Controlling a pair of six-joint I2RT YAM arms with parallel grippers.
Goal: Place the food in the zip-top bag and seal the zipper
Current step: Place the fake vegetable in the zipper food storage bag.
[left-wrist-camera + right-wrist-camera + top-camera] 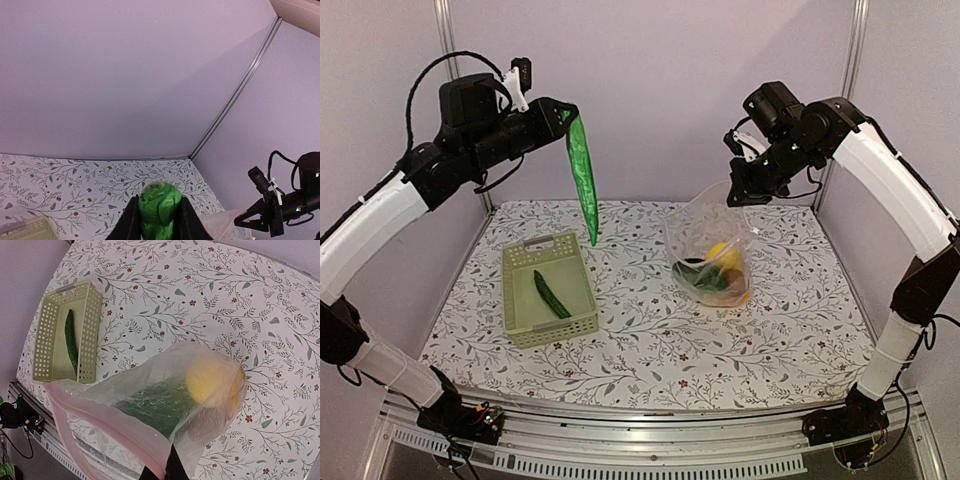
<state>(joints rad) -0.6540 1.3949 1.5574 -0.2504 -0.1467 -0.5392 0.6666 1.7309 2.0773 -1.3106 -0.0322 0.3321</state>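
A long bright-green toy vegetable (584, 175) is held high above the table. It is pinched at its upper end by the left gripper (568, 112), so that it hangs almost straight down and its tip appears near the far corner of the basket. In the left wrist view its wrinkled end is seen clamped between the two fingers (131, 224). It is judged that it is carried hanging so that it can be lowered tip first into the bag. The zip-top bag (712, 245) stands on the right part of the table. Its mouth edge is gripped and lifted by the right gripper (745, 188), whose jaws are closed tight on the plastic, and by this the mouth is held up and open. Inside the bag a yellow lemon (723, 256), a dark green piece (698, 276) and an orange piece (741, 296) are already lying. The pale pink zipper (56, 405) is seen open along the mouth, so the sealing is not yet done. One dark green cucumber (551, 295) is left in the pale green basket (525, 320), which is placed well apart to the left of the bag on the flowered tablecloth (640, 350).
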